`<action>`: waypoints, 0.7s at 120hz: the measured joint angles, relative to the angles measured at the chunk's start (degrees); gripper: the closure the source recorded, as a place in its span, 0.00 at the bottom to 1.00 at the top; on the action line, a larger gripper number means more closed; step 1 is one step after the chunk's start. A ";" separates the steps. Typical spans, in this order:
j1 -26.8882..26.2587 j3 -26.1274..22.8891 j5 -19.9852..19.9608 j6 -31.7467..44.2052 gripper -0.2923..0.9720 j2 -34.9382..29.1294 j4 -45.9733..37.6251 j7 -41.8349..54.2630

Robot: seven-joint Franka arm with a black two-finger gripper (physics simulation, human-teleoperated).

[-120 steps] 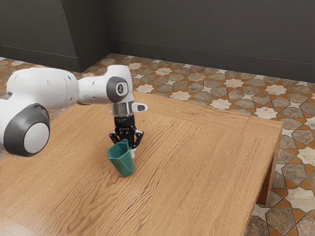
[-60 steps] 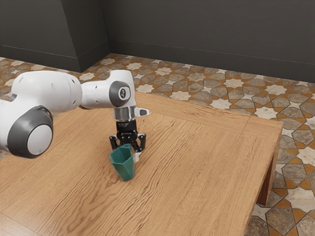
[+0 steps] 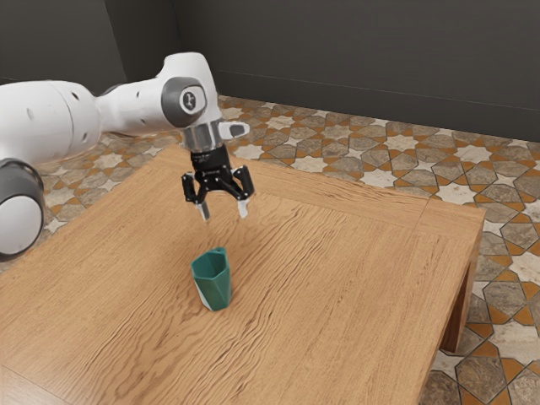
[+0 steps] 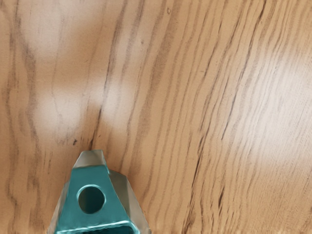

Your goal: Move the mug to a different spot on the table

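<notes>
Mug (image 3: 211,283) stands beneath spread jaws; wrist view reveals its pierced handle (image 4: 95,176).

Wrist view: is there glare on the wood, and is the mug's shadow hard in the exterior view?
Wrist view: yes, pale glare patches lie on the table near the mug. Exterior view: even light; the mug's shadow is faint.
</notes>
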 joint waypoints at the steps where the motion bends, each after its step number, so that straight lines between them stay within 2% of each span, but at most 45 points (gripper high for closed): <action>1: 0.05 -0.02 0.03 0.00 0.26 -0.51 -0.19 0.31; 6: 0.04 -0.10 0.73 -0.01 0.25 -3.17 -1.52 1.80; 22: -0.58 -1.15 7.01 -0.03 0.24 -14.11 -8.35 8.09; 46: 0.08 -1.26 12.59 -1.95 0.24 -23.70 -9.69 20.27; 84: 1.90 -0.91 14.61 -5.01 0.23 -25.78 -9.30 33.37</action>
